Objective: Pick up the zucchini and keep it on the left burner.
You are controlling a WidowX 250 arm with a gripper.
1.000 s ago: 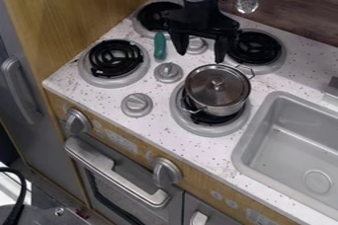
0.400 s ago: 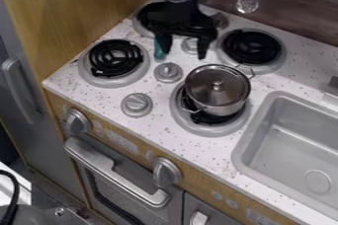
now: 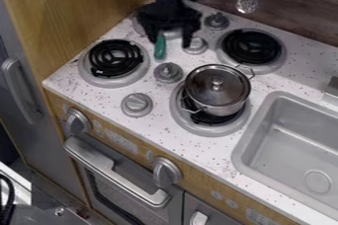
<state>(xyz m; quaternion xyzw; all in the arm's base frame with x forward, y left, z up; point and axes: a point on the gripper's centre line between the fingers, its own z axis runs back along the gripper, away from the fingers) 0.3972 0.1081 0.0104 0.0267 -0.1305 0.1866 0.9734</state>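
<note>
From here, the 2 fingers (image 3: 188, 35) hang wide apart, presumably to straddle the zucchini (image 3: 160, 48) close by 1 tip, with the left burner (image 3: 115, 58) near them.

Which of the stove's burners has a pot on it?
The burner closest to the sink; it alone carries the lidded silver pot.

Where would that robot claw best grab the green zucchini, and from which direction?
I'd grip the zucchini around its middle, coming down from above, a finger on each long side. It is slim and lies lengthwise, front to back on the stove, so the gripper could likely close across its narrow width. The knob near its front end also favours the middle.
</note>
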